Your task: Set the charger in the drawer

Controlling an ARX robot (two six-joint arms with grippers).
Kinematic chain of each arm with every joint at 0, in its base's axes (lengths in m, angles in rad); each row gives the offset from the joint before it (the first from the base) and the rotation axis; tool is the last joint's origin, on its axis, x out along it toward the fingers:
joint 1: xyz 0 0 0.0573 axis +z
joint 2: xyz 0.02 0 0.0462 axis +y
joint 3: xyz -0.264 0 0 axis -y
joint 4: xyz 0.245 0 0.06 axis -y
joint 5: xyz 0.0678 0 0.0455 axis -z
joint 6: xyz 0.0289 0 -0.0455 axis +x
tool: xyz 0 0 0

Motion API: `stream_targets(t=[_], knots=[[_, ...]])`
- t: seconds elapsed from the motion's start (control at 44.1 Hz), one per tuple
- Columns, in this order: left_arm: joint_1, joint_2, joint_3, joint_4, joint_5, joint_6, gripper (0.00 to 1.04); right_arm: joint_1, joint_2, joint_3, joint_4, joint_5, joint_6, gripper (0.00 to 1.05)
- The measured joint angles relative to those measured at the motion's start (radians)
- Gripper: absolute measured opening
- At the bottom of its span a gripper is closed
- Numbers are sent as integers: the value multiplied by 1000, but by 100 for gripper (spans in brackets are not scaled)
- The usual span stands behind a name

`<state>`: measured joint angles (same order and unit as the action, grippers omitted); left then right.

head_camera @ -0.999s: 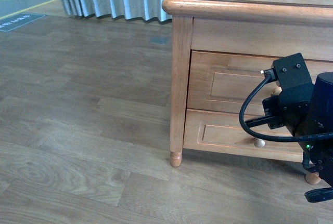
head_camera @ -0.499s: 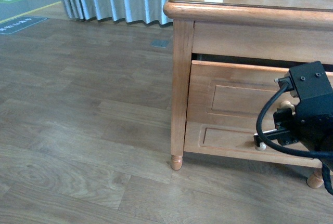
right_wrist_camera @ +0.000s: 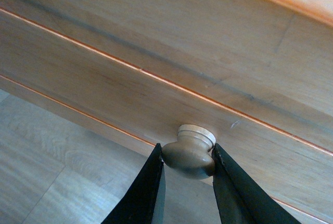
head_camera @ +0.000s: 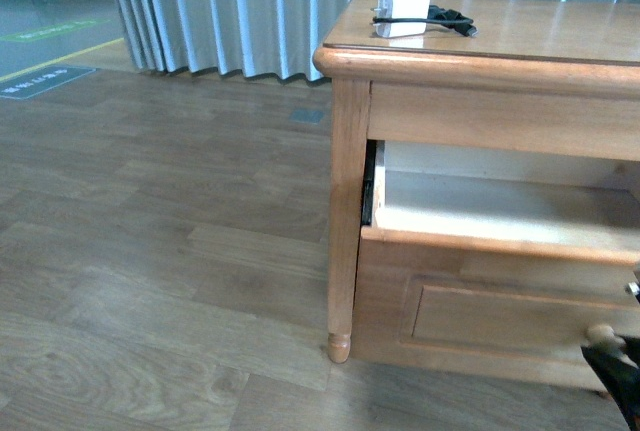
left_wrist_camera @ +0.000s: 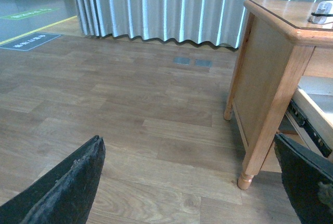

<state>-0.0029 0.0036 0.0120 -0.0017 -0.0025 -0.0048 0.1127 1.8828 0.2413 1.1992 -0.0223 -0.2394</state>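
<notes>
The white charger (head_camera: 403,1) with its bundled black cable lies on top of the wooden cabinet (head_camera: 500,46), near the left edge; a corner of it also shows in the left wrist view (left_wrist_camera: 323,12). The top drawer (head_camera: 500,213) stands pulled out, its pale interior showing. My right gripper (right_wrist_camera: 187,159) is shut on the drawer's round pale knob (right_wrist_camera: 190,151), which also shows at the lower right of the front view (head_camera: 602,335). My left gripper (left_wrist_camera: 190,182) is open and empty over the floor, left of the cabinet.
Grey curtains (head_camera: 250,11) hang behind the cabinet. Wood-plank floor (head_camera: 150,251) spreads to the left. The cabinet's front leg (head_camera: 340,336) stands beside the drawer. The drawer's black slide rail (left_wrist_camera: 307,125) shows in the left wrist view.
The top drawer has slid out from shut to wide open, pulled by my right gripper on its knob. The right arm has moved back toward the lower right edge of view.
</notes>
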Motion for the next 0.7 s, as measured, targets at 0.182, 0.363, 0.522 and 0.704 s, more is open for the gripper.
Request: stream_targets(t=[0.182, 0.363, 0.522, 0.704], knots=[[0, 0, 0, 0, 0, 0, 99, -34, -141, -146, 42, -53, -18, 42], [0, 0, 0, 0, 0, 0, 99, -138, -495, -171, -238, -112, -21, 74], [0, 0, 0, 0, 0, 0, 99, -209, -839, -159, -526, -148, -17, 97], [0, 0, 0, 0, 0, 0, 99, -278, -1210, -103, -810, -154, 31, 96]])
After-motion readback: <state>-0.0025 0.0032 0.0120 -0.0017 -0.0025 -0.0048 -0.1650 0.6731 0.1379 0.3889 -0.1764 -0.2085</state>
